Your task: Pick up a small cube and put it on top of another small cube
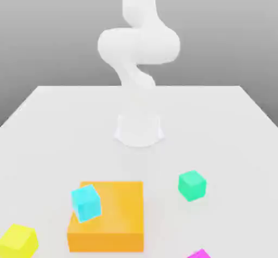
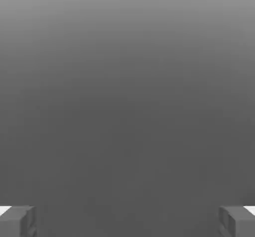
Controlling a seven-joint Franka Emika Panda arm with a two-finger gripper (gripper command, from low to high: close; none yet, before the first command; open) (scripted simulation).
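Nothing is stacked yet; the whole pick and place lies ahead. The end effector (image 2: 127,221) has its fingers (image 2: 17,221) wide apart and holds nothing. On the desk (image 1: 54,121), taking the orange block (image 1: 117,219) as centre, the cyan cube (image 1: 86,202) leans tilted at its nine o'clock edge, the green cube (image 1: 191,185) sits apart at two o'clock, and the yellow cube (image 1: 19,240) lies at eight o'clock.

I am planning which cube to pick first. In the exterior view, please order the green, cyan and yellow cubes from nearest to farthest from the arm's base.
1. green cube, exterior view's right.
2. cyan cube, at the orange block's left edge.
3. yellow cube, far left.
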